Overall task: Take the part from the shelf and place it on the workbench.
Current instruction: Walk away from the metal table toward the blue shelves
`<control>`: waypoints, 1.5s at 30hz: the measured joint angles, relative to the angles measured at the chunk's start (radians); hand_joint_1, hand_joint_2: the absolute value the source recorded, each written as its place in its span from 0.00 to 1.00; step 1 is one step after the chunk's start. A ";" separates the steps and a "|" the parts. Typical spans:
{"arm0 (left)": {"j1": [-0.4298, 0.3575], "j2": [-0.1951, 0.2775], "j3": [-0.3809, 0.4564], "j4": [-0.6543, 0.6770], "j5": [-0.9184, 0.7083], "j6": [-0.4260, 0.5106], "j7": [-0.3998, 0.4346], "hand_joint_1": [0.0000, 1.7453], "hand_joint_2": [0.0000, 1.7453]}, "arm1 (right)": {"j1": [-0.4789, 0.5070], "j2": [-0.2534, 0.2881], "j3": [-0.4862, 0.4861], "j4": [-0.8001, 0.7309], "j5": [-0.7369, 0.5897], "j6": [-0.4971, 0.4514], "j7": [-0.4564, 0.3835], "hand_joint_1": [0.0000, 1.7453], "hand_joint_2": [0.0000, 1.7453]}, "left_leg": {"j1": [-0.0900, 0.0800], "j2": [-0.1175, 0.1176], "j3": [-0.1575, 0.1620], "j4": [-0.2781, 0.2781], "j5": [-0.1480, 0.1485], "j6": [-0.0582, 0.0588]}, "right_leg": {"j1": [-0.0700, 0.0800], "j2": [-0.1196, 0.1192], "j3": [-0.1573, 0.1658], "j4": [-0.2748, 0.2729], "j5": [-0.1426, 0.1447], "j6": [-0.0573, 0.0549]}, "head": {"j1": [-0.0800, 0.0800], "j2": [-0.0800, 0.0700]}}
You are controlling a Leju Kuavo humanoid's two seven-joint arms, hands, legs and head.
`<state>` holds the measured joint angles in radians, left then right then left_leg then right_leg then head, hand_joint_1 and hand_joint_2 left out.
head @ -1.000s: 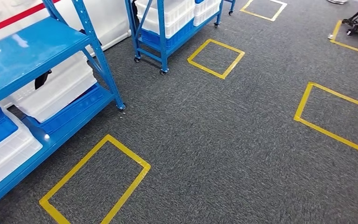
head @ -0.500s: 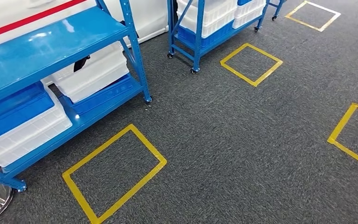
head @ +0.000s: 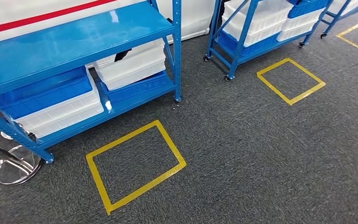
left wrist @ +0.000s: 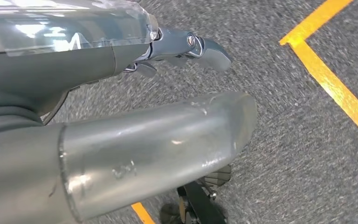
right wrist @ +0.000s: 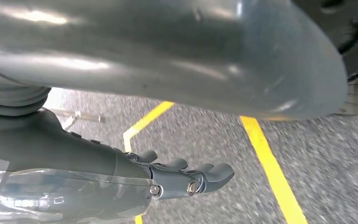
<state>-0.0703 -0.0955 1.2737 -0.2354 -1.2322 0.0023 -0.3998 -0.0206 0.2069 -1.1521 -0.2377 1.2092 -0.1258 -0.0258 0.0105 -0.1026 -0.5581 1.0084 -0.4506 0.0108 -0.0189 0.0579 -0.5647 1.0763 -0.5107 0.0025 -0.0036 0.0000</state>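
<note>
Step in hand: approach. The shelf (head: 74,42) occupies the frame's upper left; the part cannot be identified among its bins. Left hand (left wrist: 186,49) and right hand (right wrist: 186,179) hang empty, fingers loosely apart. Next: close in and locate the part.

Grey carpet (head: 242,140) with yellow tape squares (head: 135,165), white wall (head: 37,9) behind

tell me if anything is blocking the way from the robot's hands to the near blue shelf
Nothing visible does. Both hands hang over the floor: left hand, right hand. Between the camera and the blue shelf lie grey carpet and a yellow taped square. The part itself can't be made out.
</note>
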 joint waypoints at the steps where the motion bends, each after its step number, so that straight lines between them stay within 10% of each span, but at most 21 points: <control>1: -0.001 0.000 0.000 0.000 0.000 0.000 -0.001 0.00 0.00 | 0.001 0.000 -0.002 0.000 0.000 0.000 0.000 0.00 0.00 | 0.000 -0.012 -0.004 0.003 0.000 -0.006 | 0.000 0.016 0.012 -0.034 0.012 -0.002 | 0.000 0.000; 4: 0.005 0.000 0.000 0.000 0.000 0.000 -0.003 0.00 0.00 | -0.003 0.000 -0.007 0.000 0.003 0.000 0.002 0.00 0.00 | 0.004 -0.035 -0.013 0.002 0.002 -0.026 | 0.003 -0.002 0.019 -0.053 0.016 -0.014 | 0.000 0.000; 8: 0.004 -0.001 0.000 0.000 0.001 0.001 -0.004 0.00 0.00 | 0.000 0.000 -0.010 0.000 0.003 0.001 0.003 0.00 0.00 | 0.002 0.074 -0.076 0.139 -0.082 -0.044 | 0.002 -0.058 0.027 -0.069 0.020 -0.038 | -0.010 0.000; 11: 0.001 -0.001 0.000 0.000 0.002 0.002 -0.006 0.00 0.00 | 0.001 0.000 -0.014 0.000 0.004 0.004 0.003 0.00 0.00 | 0.006 0.094 -0.140 0.278 -0.132 -0.055 | 0.005 -0.106 0.028 -0.067 0.015 -0.042 | -0.013 0.000; 16: 0.002 0.001 0.000 0.000 0.000 0.003 -0.010 0.00 0.00 | -0.001 0.001 -0.020 0.000 0.008 0.006 0.003 0.00 0.00 | 0.003 0.172 -0.006 0.027 -0.015 -0.043 | 0.010 -0.168 0.043 -0.060 -0.002 -0.022 | -0.012 0.000; 19: 0.004 0.001 0.000 0.000 0.000 0.003 -0.011 0.00 0.00 | -0.008 0.001 -0.023 0.000 0.010 0.006 0.003 0.00 0.00 | -0.002 0.154 -0.001 0.009 -0.012 -0.018 | 0.013 -0.192 0.052 -0.060 -0.009 -0.006 | -0.008 0.000; 23: 0.004 0.001 0.000 0.000 0.000 0.003 -0.011 0.00 0.00 | -0.009 0.001 -0.024 0.000 0.012 0.006 0.005 0.00 0.00 | 0.005 0.110 0.001 -0.005 0.001 0.007 | 0.004 -0.088 0.006 0.055 -0.086 0.011 | 0.000 0.000; 26: 0.000 0.001 0.000 0.000 0.000 0.003 -0.011 0.00 0.00 | -0.006 0.001 -0.024 0.000 0.012 0.006 0.006 0.00 0.00 | 0.003 0.067 -0.004 -0.003 0.004 0.011 | 0.004 -0.061 -0.079 0.211 -0.137 0.012 | 0.001 0.000; 32: 0.000 -0.002 0.000 0.000 0.000 0.003 -0.011 0.00 0.00 | -0.002 0.000 -0.024 0.000 0.012 0.006 0.006 0.00 0.00 | 0.002 -0.018 -0.011 0.010 0.002 -0.007 | 0.001 0.018 0.014 -0.038 0.015 -0.001 | 0.001 0.000; 35: 0.006 -0.002 0.000 0.000 -0.001 0.003 -0.011 0.00 0.00 | -0.007 0.000 -0.024 0.000 0.013 0.006 0.008 0.00 0.00 | 0.003 -0.029 -0.018 0.008 0.004 -0.027 | 0.001 -0.008 0.020 -0.051 0.018 -0.014 | 0.001 0.000; 38: 0.006 -0.002 0.000 0.000 -0.003 0.003 -0.011 0.00 0.00 | -0.004 0.000 -0.024 0.000 0.015 0.006 0.009 0.00 0.00 | 0.001 0.063 -0.063 0.107 -0.058 -0.039 | 0.000 -0.052 0.026 -0.062 0.022 -0.035 | -0.010 0.000; 41: 0.001 -0.002 0.000 -0.001 -0.003 0.002 -0.012 0.00 0.00 | 0.001 0.000 -0.025 0.000 0.014 0.004 0.008 0.00 0.00 | 0.005 0.092 -0.140 0.272 -0.128 -0.049 | 0.005 -0.095 0.026 -0.061 0.017 -0.040 | -0.013 0.000; 45: 0.010 -0.001 0.000 -0.001 0.000 -0.005 -0.021 0.00 0.00 | -0.005 0.001 -0.040 0.000 -0.003 -0.004 -0.007 0.00 0.00 | 0.006 0.109 -0.043 0.103 -0.036 -0.044 | 0.006 -0.123 0.035 -0.058 0.005 -0.030 | -0.013 0.000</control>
<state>-0.0602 -0.0965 1.2741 -0.2361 -1.2323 -0.0030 -0.4205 -0.0255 0.2074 -1.1918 -0.2379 1.2064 -0.1294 -0.0325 0.0169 0.0063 -0.6007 1.1110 -0.4868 -0.0333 -0.0125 -0.0649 -0.5301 1.0183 -0.5061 -0.0271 -0.0167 0.0000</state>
